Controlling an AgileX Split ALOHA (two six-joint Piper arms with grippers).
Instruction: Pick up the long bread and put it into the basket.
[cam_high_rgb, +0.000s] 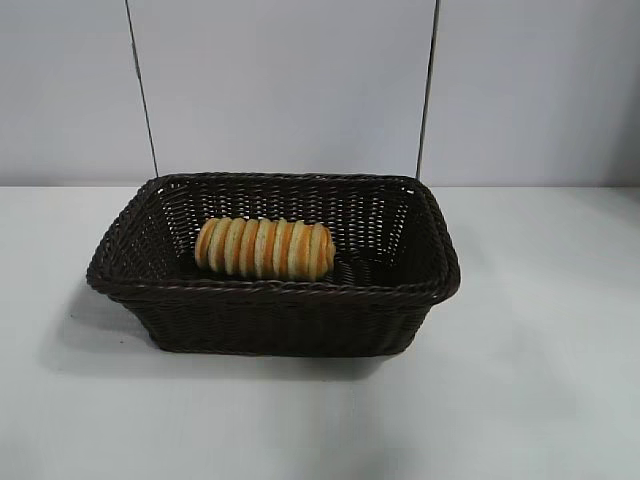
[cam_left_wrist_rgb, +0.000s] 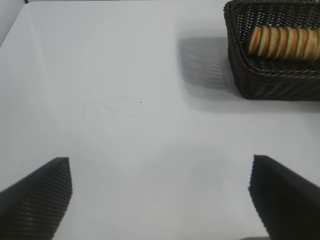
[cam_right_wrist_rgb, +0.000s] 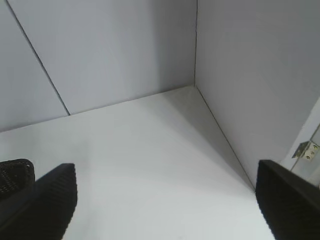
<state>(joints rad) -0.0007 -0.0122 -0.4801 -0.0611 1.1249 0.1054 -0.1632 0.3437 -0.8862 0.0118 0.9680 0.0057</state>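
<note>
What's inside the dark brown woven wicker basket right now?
The tan, orange-striped ridged long bread lies on its side inside the dark brown woven wicker basket. The floor beneath the loaf and behind the near wall is hidden.

A white table (cam_high_rgb: 560, 330) fills the lower part of the exterior view, smooth and matte, with a soft shadow on its left side. Behind it stands a pale grey wall (cam_high_rgb: 280, 80) made of flat panels, split by two thin dark seams (cam_high_rgb: 140, 90) that run down to the table's back edge. In the left wrist view the tabletop carries a few faint scratches (cam_left_wrist_rgb: 102, 107) (thin, curved marks). The right wrist view shows two wall panels meeting at a corner (cam_right_wrist_rgb: 195, 45), with a small metal bracket (cam_right_wrist_rgb: 307, 150) beside one panel.
</note>
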